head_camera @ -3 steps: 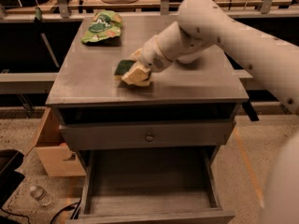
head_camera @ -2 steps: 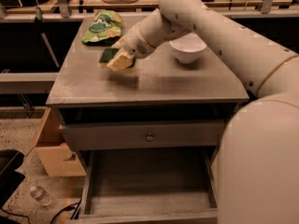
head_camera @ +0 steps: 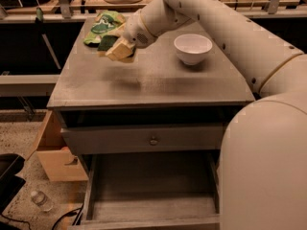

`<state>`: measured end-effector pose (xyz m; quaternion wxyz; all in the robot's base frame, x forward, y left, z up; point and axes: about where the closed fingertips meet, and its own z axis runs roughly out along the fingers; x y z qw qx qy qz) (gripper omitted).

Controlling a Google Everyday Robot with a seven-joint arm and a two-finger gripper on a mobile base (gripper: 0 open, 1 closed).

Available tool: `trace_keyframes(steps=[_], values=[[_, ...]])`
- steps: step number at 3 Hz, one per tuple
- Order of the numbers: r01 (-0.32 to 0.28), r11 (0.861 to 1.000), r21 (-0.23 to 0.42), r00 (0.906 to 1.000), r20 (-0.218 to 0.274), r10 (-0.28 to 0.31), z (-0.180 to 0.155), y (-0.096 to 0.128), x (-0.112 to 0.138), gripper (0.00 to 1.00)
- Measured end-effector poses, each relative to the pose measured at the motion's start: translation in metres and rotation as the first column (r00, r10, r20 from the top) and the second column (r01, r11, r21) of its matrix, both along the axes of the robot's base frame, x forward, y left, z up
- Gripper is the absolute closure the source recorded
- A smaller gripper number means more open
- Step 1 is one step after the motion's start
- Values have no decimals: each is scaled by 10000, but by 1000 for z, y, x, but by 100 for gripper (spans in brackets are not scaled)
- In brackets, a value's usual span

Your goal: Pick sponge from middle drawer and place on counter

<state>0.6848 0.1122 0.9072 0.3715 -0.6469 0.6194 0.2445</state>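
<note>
My gripper (head_camera: 116, 50) hangs over the back left part of the counter (head_camera: 158, 83), opening, with the sponge (head_camera: 108, 42) still between its fingers. The sponge's dark green face shows at the fingers' left side, and it is a little above the tabletop, just in front of the light-green snack bag (head_camera: 102, 25). The middle drawer (head_camera: 153, 188) is pulled open below the counter, and its grey floor is bare. My arm reaches in from the upper right.
A white bowl (head_camera: 193, 48) stands on the counter's back right. A closed drawer front with a round knob (head_camera: 153, 140) sits above the open drawer. A cardboard box (head_camera: 53, 153) and a plastic bottle (head_camera: 41, 200) are on the floor at left.
My gripper has carried the sponge from the counter's middle toward the back left, close to the snack bag. The bowl, hidden before by the arm, now shows.
</note>
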Motion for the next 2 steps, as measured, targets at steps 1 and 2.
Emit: trace_keyframes(steps=[1,2], values=[[-32,10000,-4,10000,-32,32,-2,2,0,36],[-69,10000,-8,10000,-59,69,-4,4,-1,14]])
